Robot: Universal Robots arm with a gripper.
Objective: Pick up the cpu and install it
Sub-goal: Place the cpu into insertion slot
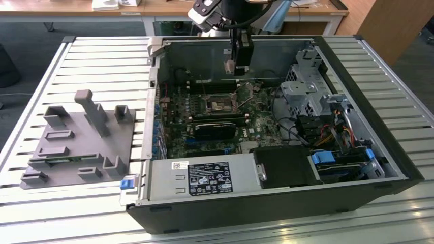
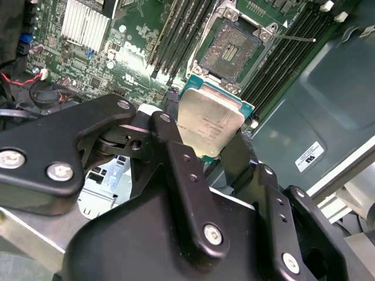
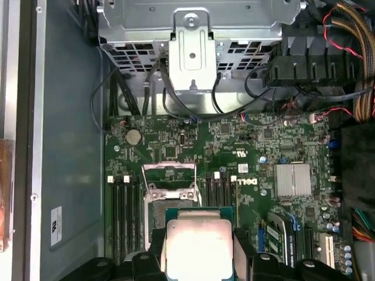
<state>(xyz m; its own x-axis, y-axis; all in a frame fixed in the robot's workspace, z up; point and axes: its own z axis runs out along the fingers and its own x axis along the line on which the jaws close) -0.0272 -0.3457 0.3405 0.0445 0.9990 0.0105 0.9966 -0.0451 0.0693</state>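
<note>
Slatted tabletop (image 1: 81, 66) is carrying an open computer case (image 1: 352, 168), wooden desk (image 1: 169, 10) behind; end effector (image 2: 205, 145) is gripping the cpu (image 2: 212, 117) over the motherboard (image 3: 252, 158).

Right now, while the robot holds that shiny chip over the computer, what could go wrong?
1. The tool pinches the chip only by its edges, so it could slip and fall onto the green board.
2. The open socket looks a tight fit; a crooked landing could hurt it.
3. Memory slots sit close beside the socket, so the tool might bump them.
</note>
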